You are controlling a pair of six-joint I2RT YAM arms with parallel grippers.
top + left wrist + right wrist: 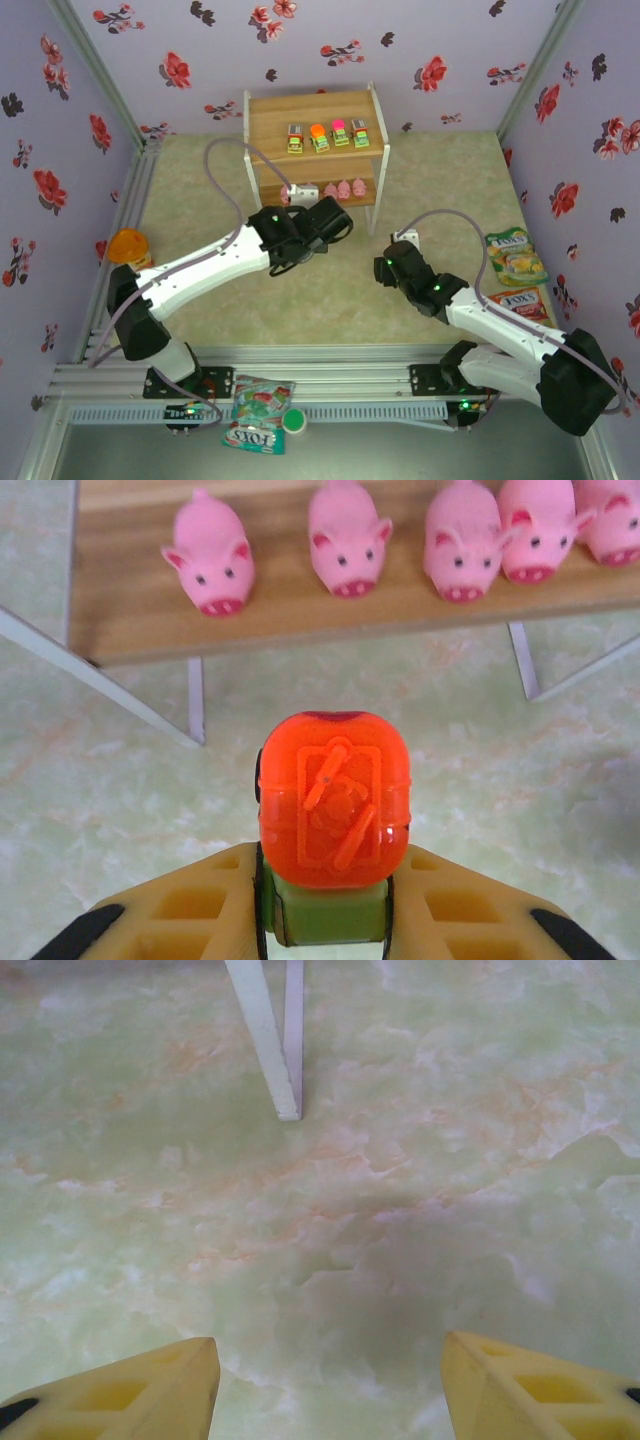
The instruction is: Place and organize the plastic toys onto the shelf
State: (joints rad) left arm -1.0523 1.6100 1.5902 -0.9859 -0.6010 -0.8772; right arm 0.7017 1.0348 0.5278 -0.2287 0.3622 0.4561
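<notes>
We see the left gripper (328, 885) clenched on a car (333, 800) with an orange top and a green body. Its yellow fingers (190, 905) press the car from both sides. The car is over the table (480, 780), just in front of the lower board (150, 620) of the shelf (265, 120) and apart from it. The car does not touch the table.

On the lower board five pigs (345, 540) stand in a row, with their snouts toward the left wrist camera. On the top board (270, 105) four cars (319, 137) stand side by side in a row.

The right gripper (330, 1360) is released: its two fingers are part-way apart and nothing is between them. It is above the bare table, near a white leg (265, 1040) of the shelf. In the top view the right arm is to the right of the shelf.

An orange jar (128, 245) stands at the left wall, and candy bags (515, 255) lie at the right wall.
</notes>
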